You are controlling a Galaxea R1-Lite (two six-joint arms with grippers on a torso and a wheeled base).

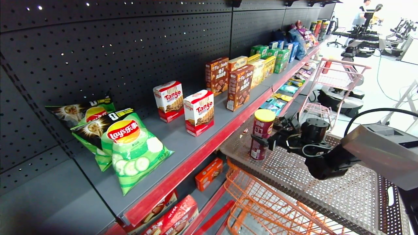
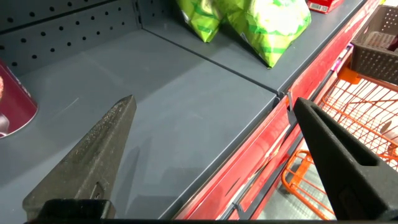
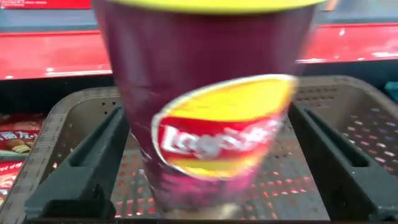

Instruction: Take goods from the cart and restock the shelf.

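Observation:
A maroon chips can [image 1: 262,134] with a yellow lid stands upright on the perforated brown tray [image 1: 313,182] on top of the orange cart [image 1: 261,205]. My right gripper [image 1: 272,137] is open at the can, one finger on each side. In the right wrist view the can [image 3: 211,93] sits between the fingers [image 3: 81,168] with small gaps. My left gripper [image 2: 214,155] hangs open and holds nothing above a bare stretch of the grey shelf [image 2: 186,106], beside the green chip bags [image 2: 267,25].
On the shelf [image 1: 183,143] stand green chip bags [image 1: 130,147], red-and-white wafer boxes [image 1: 199,112], brown boxes [image 1: 240,86] and several more boxes farther right. A maroon object [image 2: 12,106] sits on the shelf near my left gripper. A pink cart [image 1: 339,78] stands beyond.

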